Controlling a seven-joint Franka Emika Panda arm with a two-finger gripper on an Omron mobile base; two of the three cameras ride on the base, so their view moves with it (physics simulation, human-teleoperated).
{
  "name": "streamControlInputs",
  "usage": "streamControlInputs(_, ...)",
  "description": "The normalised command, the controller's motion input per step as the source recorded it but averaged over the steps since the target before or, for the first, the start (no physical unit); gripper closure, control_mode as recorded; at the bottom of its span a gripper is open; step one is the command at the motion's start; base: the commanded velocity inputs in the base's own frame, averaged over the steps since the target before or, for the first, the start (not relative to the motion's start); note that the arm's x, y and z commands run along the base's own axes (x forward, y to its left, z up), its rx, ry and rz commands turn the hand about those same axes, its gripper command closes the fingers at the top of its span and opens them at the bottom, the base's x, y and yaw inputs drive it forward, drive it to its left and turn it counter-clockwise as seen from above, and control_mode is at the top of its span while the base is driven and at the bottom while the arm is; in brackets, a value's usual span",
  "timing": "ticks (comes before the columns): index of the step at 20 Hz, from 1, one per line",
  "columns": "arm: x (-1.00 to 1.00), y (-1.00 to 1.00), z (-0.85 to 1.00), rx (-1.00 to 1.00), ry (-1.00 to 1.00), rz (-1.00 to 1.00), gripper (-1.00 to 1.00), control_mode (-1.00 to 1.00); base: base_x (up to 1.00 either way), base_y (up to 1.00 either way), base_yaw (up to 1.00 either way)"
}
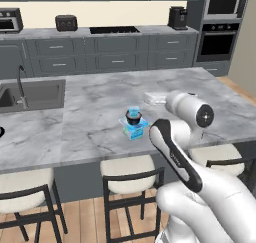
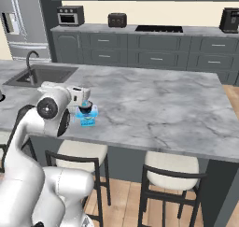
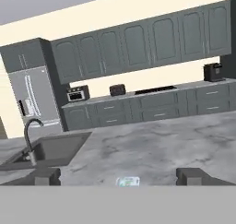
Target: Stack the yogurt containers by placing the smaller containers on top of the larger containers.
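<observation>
On the marble worktop (image 1: 90, 117), the dark round cup (image 1: 133, 116) sits atop the pale blue boxy pack (image 1: 134, 131), seemingly with the tiny light-blue cup (image 1: 133, 109) above. The gripper (image 3: 118, 176) hangs with jaws spread, holding nothing. Best lift straight up, clear of the stack.

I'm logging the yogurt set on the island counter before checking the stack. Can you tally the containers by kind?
Pale blue boxy pack: 1
Small dark navy round cup: 1
Tiny light-blue cup: 1
Total: 3
</observation>
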Motion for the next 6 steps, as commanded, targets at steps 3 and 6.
streamControlInputs(3,-0.72,0.02,0.23,0.01,-0.26,0.07,-1.00,-1.00,0.00,0.00,0.00)
streamControlInputs(6,-0.57,0.24,0.10,-0.01,-0.05,0.12,-1.00,-1.00,0.00,0.00,0.00)
